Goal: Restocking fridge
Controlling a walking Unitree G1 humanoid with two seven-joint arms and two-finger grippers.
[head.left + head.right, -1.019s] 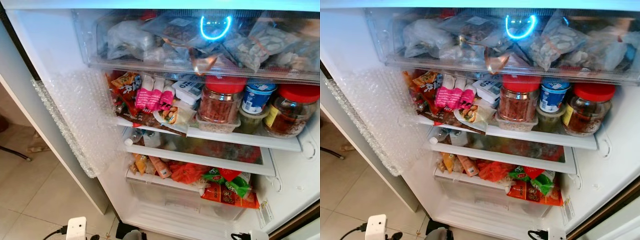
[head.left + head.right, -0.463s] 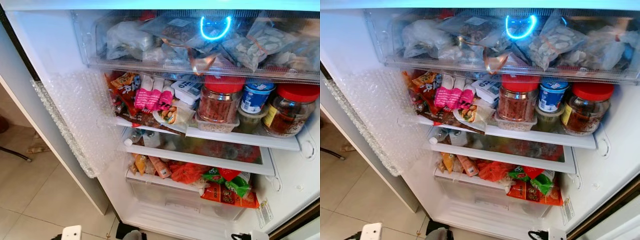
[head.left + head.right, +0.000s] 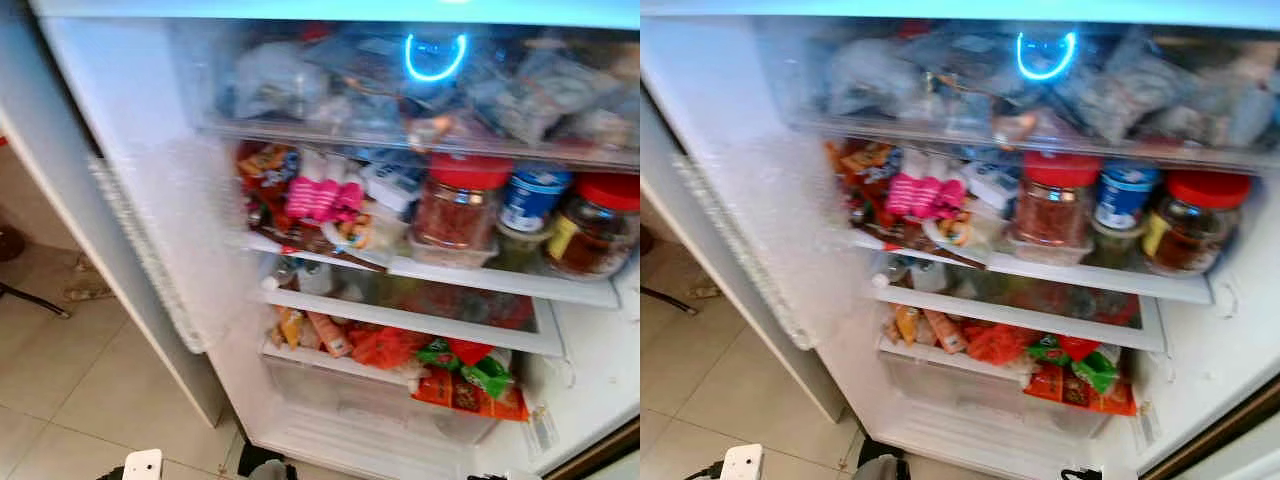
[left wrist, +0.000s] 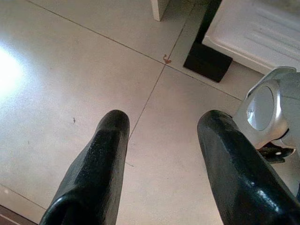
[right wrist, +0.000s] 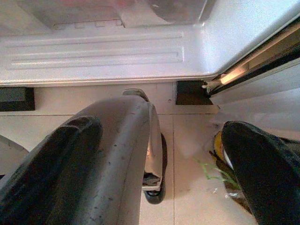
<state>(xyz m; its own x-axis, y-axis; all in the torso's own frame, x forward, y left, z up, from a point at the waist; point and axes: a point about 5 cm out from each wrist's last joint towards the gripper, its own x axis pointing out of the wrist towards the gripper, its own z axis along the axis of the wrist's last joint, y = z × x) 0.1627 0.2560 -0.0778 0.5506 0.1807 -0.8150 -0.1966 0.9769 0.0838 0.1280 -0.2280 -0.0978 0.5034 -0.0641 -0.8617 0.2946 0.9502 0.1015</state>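
Fridge [image 3: 120, 110] wide open, blurred, spanning the frame. At left, bubble wrap [image 3: 165, 250] along the inner wall. Left of centre on the middle shelf [image 3: 500, 282], pink packets [image 3: 318, 198]; toward the right, red-lidded jar [image 3: 455, 200], blue-labelled tub [image 3: 535, 198], second red-lidded jar [image 3: 598, 222]. Above, clear drawer [image 3: 400, 85] crammed with bags. Lower right, green and red packets [image 3: 465, 375] overhanging the crisper.

Left gripper [image 4: 161, 168] hanging over floor tiles [image 4: 56, 70], fingers spread, nothing held. Right gripper [image 5: 161, 173] likewise parted and bare, low before the fridge base.

Risk, as a guess: crowded shelves, so a knocked jar or snagged overhanging packet on any reach in.

No label legible through the blur.
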